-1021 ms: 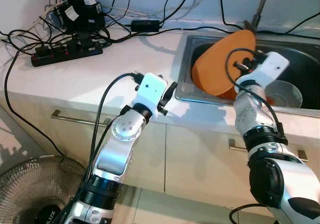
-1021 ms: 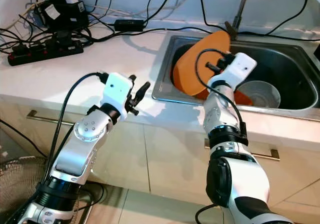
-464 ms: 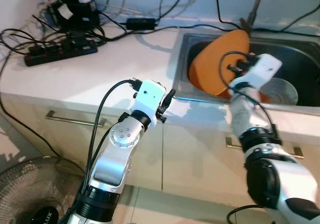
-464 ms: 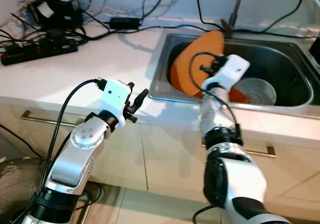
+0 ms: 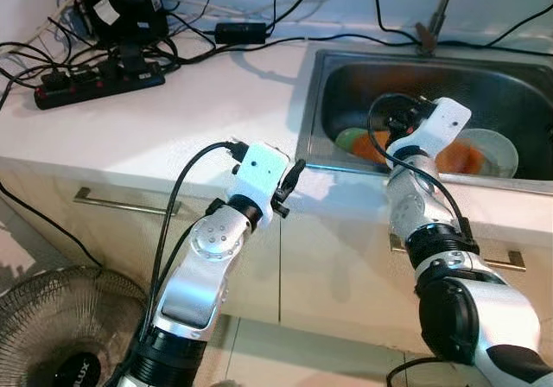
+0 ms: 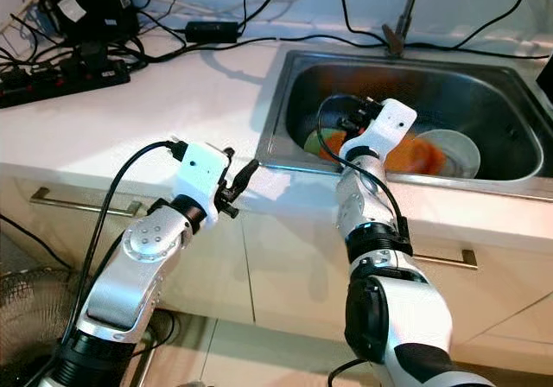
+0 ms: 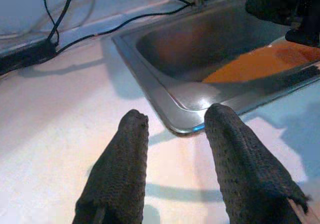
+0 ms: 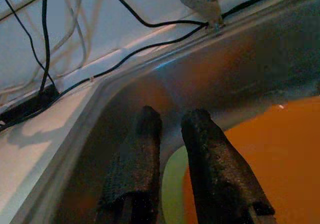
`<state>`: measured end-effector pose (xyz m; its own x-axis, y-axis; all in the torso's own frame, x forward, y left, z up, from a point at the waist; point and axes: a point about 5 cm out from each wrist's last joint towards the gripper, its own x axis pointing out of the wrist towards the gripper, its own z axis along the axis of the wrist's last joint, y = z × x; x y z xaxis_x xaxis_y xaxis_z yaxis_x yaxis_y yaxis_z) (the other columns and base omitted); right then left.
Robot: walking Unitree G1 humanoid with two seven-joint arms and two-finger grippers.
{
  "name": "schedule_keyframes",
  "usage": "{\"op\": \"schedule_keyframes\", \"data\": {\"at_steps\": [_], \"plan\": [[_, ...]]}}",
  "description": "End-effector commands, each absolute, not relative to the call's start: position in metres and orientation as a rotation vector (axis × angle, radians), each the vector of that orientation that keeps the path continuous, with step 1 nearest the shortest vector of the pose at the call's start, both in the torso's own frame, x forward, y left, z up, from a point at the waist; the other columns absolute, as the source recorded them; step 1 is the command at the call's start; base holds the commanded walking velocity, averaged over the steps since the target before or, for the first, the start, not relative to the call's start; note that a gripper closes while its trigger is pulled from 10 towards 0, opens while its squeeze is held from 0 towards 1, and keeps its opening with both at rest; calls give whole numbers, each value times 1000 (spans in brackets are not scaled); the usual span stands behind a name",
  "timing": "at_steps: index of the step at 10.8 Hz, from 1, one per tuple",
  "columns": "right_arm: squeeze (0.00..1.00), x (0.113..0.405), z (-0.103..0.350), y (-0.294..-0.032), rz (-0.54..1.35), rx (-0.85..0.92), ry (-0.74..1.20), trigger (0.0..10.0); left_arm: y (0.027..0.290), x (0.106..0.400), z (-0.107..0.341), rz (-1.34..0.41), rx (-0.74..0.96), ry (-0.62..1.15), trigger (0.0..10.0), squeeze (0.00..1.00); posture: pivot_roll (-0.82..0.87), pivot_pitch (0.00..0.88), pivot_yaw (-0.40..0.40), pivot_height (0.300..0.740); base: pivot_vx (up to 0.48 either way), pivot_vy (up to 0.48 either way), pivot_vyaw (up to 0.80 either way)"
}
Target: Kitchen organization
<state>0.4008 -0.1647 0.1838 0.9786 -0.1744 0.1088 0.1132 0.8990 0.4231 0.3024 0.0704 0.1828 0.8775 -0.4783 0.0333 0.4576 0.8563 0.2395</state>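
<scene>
My left gripper (image 7: 172, 134) hangs wide apart over the counter edge, holding nothing. At two o'clock my right gripper (image 8: 170, 134) sits in the sink (image 5: 315, 102), fingers a little apart, empty. One orange plate (image 5: 454, 155) lies flat there by one green thing (image 5: 350, 138) and one clear bowl (image 5: 497, 145). I think it's stiff, slippery and breakable; I'd grab its rim.

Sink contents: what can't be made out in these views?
- Orange plate: its middle is hidden behind the right gripper in the eye views.
- Green item: a sliver shows beside the plate, so its kind is unclear.
- Clear bowl: partly behind the plate, contents unreadable.
- Faucet: cut off by the top edge.
</scene>
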Motion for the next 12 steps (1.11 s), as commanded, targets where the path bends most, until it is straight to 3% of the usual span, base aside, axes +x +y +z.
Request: {"op": "schedule_keyframes", "data": {"at_steps": [1,6,12], "plan": [[0,401,185,-162,-129,422,-151,10000,72,303,186,-485,228,-101,10000,0,251,137,28,740,0,0,0],[0,368,210,-131,69,99,-467,10000,103,329,211,-160,238,-364,10000,0,180,76,18,740,0,0,0],[0,342,175,-121,101,61,-408,10000,116,332,187,-67,257,-385,10000,0,154,0,-2,740,0,-52,0]]}}
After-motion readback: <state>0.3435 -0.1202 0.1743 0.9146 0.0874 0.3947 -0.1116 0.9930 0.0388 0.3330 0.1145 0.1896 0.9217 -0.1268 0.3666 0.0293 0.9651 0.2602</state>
